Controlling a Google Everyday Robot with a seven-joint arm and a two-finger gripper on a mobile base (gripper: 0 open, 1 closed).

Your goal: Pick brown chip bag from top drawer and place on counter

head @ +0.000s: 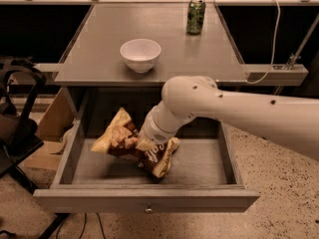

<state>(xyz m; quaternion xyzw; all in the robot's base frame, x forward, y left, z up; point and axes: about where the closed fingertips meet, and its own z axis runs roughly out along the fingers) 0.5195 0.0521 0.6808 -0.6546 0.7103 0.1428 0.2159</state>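
Observation:
The brown chip bag (122, 136) sits in the open top drawer (199, 163), crumpled and tilted, with its tan left end raised. My gripper (145, 144) reaches down from the white arm into the middle of the bag and is shut on it. The wrist hides most of the fingers. The bag's dark right end (162, 158) with white lettering hangs just over the drawer bottom. The counter (99, 49) lies above and behind the drawer.
A white bowl (140, 54) stands on the counter near its front edge. A green can (196, 16) stands at the counter's back right. The drawer front panel with a small knob (148, 209) is nearest me. A cardboard box (50, 128) and a dark chair (15, 128) are at the left.

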